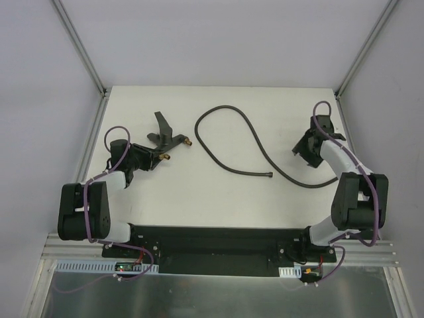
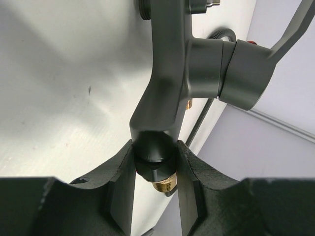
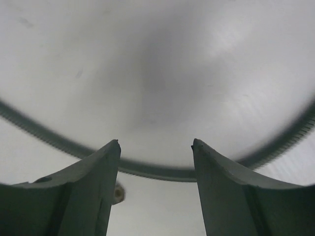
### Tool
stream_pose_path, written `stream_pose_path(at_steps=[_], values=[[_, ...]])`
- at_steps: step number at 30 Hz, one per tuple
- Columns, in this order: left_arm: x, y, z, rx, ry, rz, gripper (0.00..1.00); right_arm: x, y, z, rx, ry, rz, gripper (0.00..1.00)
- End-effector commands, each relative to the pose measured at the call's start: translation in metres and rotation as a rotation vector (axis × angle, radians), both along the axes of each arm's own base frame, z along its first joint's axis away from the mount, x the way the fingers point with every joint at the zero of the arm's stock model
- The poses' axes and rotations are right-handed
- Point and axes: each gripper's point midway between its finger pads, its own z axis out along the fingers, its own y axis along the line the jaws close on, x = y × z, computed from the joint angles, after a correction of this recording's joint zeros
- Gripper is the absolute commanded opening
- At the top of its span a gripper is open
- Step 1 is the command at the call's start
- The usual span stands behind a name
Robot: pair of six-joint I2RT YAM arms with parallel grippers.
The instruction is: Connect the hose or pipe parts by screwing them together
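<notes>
The left tool pinches one brass-tipped leg of the forked fitting; the right tool hangs spread above the hose on the table.

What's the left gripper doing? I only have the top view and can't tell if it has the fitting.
Observer: The left wrist view shows the left gripper shut on the fitting. It pinches one branch just above its brass tip.
Operator: And is the right gripper holding anything?
Observer: No. The right wrist view shows the right gripper open. The hose runs across between its fingers on the table, not pinched.
</notes>
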Motion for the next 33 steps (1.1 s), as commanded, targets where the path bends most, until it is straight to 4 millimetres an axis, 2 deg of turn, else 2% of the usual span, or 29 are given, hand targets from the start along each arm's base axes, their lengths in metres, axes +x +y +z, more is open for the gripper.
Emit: stream_pose_path(at_steps=[1,2,5,8,11,19,23,25,28,33], values=[[0.001,0.003,0.018,0.011,-0.076,-0.028,0.00,-0.043,-0.074,0.008,-0.213,0.111,-0.211,0.63],[0.000,0.003,0.017,0.016,-0.076,-0.034,0.00,-0.049,-0.093,0.007,-0.227,0.126,-0.269,0.63],[-0.001,0.006,0.019,0.026,-0.079,-0.043,0.00,-0.057,-0.123,0.002,-0.233,0.152,-0.346,0.61],[-0.004,0.005,0.018,0.021,-0.075,-0.060,0.00,-0.061,-0.143,-0.004,-0.250,0.200,-0.382,0.59],[-0.006,0.005,0.017,0.018,-0.070,-0.063,0.00,-0.066,-0.154,-0.010,-0.250,0.234,-0.411,0.59],[-0.006,0.007,0.027,0.034,-0.089,-0.070,0.00,-0.076,-0.154,-0.016,-0.186,0.264,-0.435,0.57],[-0.006,0.006,0.031,0.022,-0.095,-0.073,0.00,-0.088,-0.154,-0.019,-0.191,0.299,-0.431,0.56],[-0.006,0.004,0.033,0.022,-0.103,-0.079,0.00,-0.094,-0.152,-0.024,-0.182,0.312,-0.426,0.56],[-0.006,0.005,0.036,0.020,-0.111,-0.079,0.00,-0.093,-0.144,-0.037,-0.149,0.292,-0.396,0.56],[-0.006,0.004,0.040,0.014,-0.119,-0.081,0.00,-0.093,-0.144,-0.054,-0.142,0.309,-0.391,0.56]])
